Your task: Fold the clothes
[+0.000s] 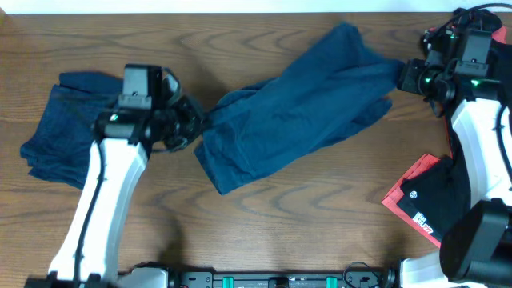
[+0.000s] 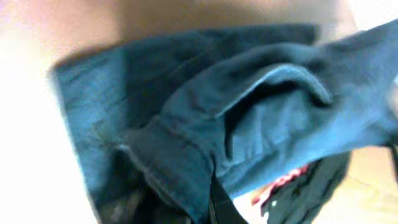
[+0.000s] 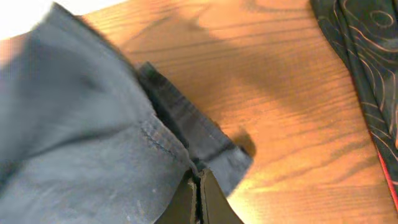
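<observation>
A big dark blue garment [image 1: 296, 108] is held up by both grippers over the middle of the table [image 1: 320, 224], stretched on a slant from left to right. A second blue garment [image 1: 60, 132] sits bunched up at the left. A black garment with red trim [image 1: 428, 200] lies flat at the right.

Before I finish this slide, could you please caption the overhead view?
Left gripper and right gripper pinch opposite ends of a navy garment over a wooden table, beside a navy pile.
</observation>
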### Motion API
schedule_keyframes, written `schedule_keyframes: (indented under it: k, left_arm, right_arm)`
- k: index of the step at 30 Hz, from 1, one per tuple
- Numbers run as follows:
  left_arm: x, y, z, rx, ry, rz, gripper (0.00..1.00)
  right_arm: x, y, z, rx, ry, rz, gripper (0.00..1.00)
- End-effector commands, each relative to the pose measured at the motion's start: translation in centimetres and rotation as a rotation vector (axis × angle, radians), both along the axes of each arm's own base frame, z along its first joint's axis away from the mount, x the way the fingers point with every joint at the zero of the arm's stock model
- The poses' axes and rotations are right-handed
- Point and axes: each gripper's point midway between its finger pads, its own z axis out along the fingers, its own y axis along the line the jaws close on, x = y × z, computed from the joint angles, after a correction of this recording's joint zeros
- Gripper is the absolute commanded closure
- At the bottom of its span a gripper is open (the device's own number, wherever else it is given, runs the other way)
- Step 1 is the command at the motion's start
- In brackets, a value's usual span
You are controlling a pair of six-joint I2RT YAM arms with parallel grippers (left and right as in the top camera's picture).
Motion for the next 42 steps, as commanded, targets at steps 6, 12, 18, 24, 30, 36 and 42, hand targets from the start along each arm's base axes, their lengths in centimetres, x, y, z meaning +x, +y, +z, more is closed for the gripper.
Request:
schedule_keyframes:
  k: [6, 12, 18, 24, 30, 36, 42]
  left_arm:
    - [-3.5, 2.7, -3.4, 0.152, 0.188, 0.071, 0.94]
    - [-2.5, 3.2, -5.4, 0.193, 0.188, 0.077, 0.94]
    - [-0.7, 3.6, -7.1, 0.222, 0.176, 0.082, 0.94]
    - [-0.3, 3.5, -9.7, 0.229, 0.241, 0.076, 0.94]
    - [-1.1, 3.6, -10.7, 0.237, 0.298, 0.068, 0.02]
    - [-1.5, 4.3, -9.5, 0.233, 0.289, 0.087, 0.02]
    - [-0.9, 4.1, -6.8, 0.225, 0.172, 0.06, 0.02]
  right_arm:
    - [-1.0, -2.7, -3.0, -0.115, 0.116, -0.074, 0.99]
    - [-0.9, -2.6, -3.8, -0.117, 0.132, -0.065, 0.99]
    - [-0.5, -2.5, -4.2, -0.122, 0.128, -0.055, 0.99]
    - [-0.5, -2.4, -4.7, -0.121, 0.139, -0.051, 0.99]
    - [-0.5, -2.5, -4.7, -0.129, 0.141, -0.047, 0.62]
    - [-0.5, -2.4, -4.7, -0.128, 0.142, -0.047, 0.46]
    - [-0.4, -1.2, -4.2, -0.08, 0.12, 0.009, 0.46]
